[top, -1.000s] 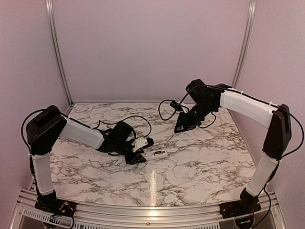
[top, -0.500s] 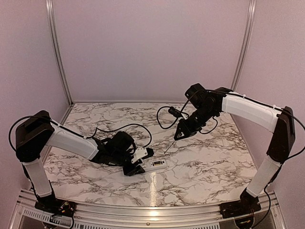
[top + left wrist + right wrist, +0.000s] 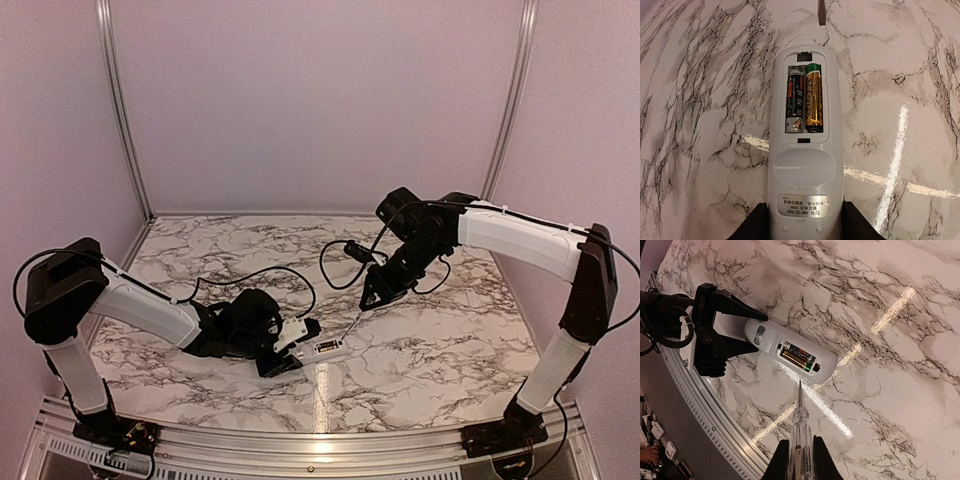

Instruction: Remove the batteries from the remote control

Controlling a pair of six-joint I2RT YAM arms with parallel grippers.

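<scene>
My left jaws clamp the remote [image 3: 805, 150] by its butt, flat on the worktop [image 3: 900, 75], batteries [image 3: 804, 97] face-up, while my right jaws pinch the probe [image 3: 800, 425], tip just off the remote's far end, pointing at the batteries.

Remote [image 3: 802, 170]: slim white bar, laid flat, back face up, cover off.
Place: just toward 6 o'clock from centre in the top view.
Batteries [image 3: 804, 100]: two, seated side by side in the open bay, toward the remote's 12 o'clock end in the left wrist view; black at 9 o'clock, gold at 3.
</scene>
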